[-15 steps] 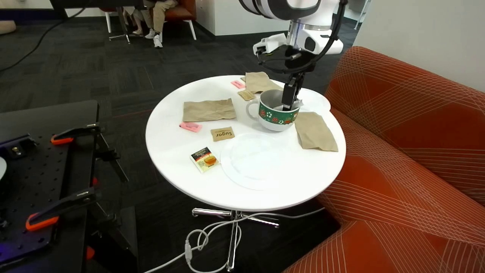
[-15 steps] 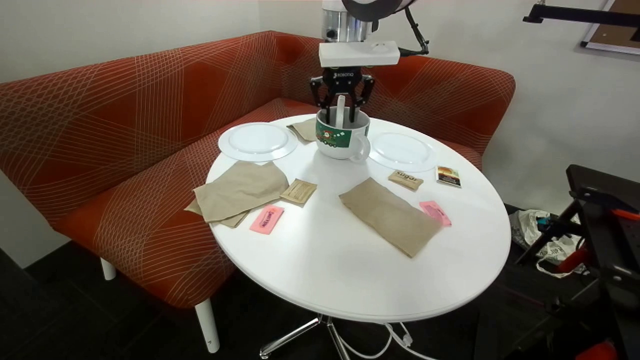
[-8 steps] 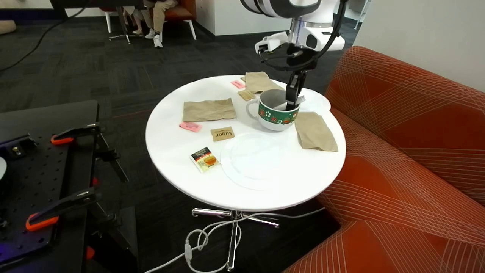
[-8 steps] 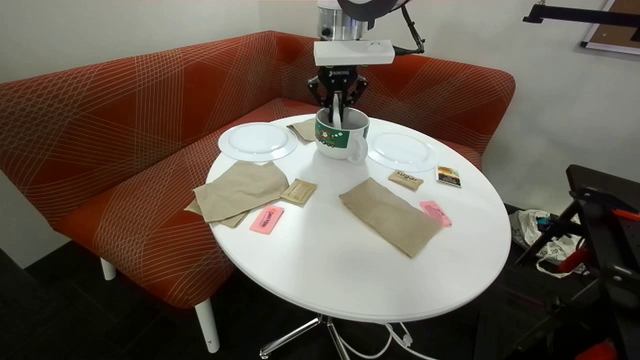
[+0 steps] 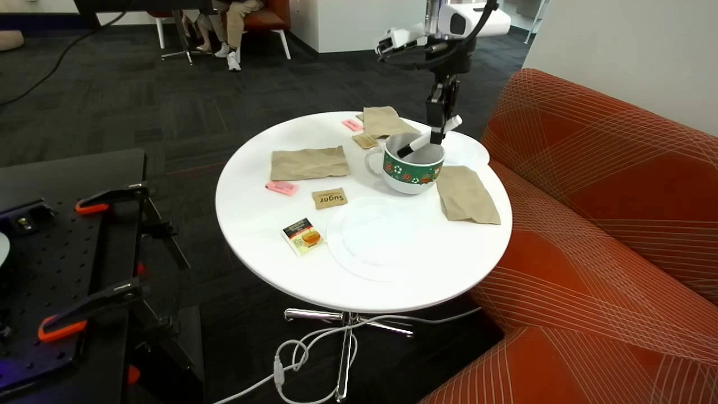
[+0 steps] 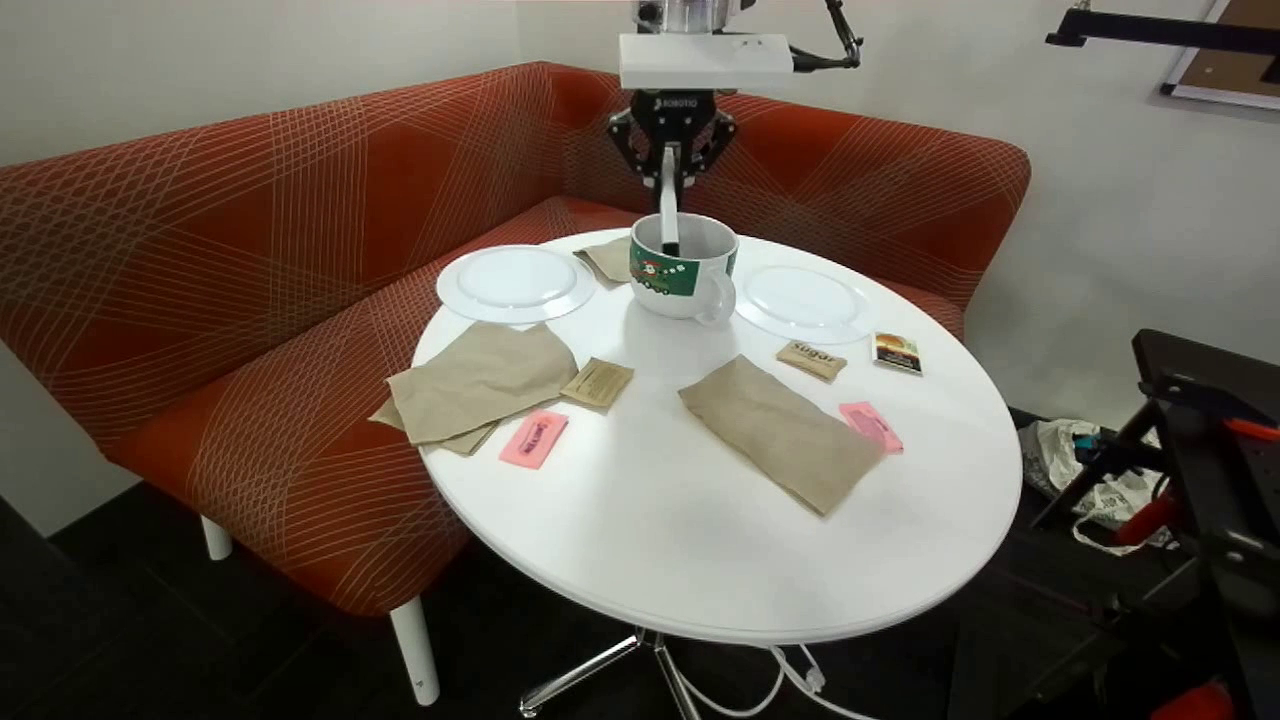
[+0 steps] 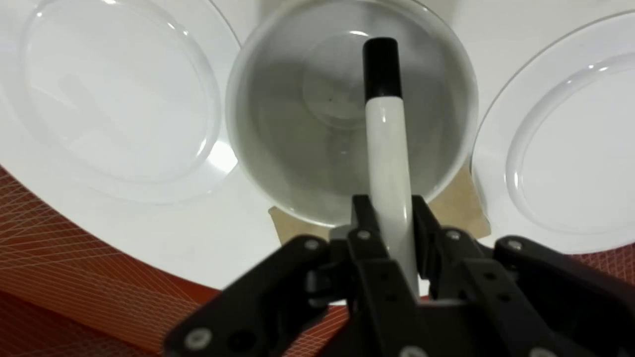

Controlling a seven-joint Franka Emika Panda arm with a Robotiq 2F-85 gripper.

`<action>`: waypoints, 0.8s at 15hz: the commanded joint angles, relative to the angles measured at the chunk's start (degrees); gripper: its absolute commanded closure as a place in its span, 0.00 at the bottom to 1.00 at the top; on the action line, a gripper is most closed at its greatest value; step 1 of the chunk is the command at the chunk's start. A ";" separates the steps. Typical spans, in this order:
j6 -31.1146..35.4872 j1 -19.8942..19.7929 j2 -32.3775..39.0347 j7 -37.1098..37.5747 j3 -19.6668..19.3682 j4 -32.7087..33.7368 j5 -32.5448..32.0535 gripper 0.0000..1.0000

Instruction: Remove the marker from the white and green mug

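Observation:
The marker is a white stick with a black end. It is tilted between the fingers of my gripper (image 5: 437, 136) in an exterior view (image 5: 422, 142), in an exterior view (image 6: 669, 195) and in the wrist view (image 7: 387, 144). The gripper is shut on its white body, above the mug's rim. The black end points down over the mug's mouth; I cannot tell whether it is below the rim. The white and green mug (image 5: 412, 175) stands upright, its handle on the side away from my gripper. Its greyish inside (image 7: 287, 134) shows no other object in the wrist view.
Clear plates (image 6: 515, 283) (image 6: 805, 303) flank the mug on the round white table (image 6: 640, 540). Brown napkins (image 5: 468, 193) (image 5: 310, 164), sugar packets (image 5: 330, 198), pink packets (image 6: 534, 438) and a tea packet (image 5: 303, 235) lie around. A red sofa (image 5: 594, 185) stands behind the table.
The fingers were apart around the marker inside the mug, then closed on it. The gripper has risen with the marker, lifting its white body out of the mug. The mug has shifted only slightly.

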 commanded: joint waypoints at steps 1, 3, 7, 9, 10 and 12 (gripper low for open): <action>3.66 1.94 -9.93 3.79 -1.21 -10.15 -3.09 0.95; 4.82 1.98 -14.41 4.23 -0.68 -14.14 -4.29 0.95; 5.62 1.23 -22.22 2.28 1.99 -20.96 -4.01 0.95; 6.53 0.87 -25.66 1.00 3.90 -24.63 -3.39 0.95; 7.21 0.59 -27.17 0.14 5.05 -26.40 -2.71 0.95; 8.57 0.21 -29.47 -2.15 7.64 -29.72 -1.09 0.95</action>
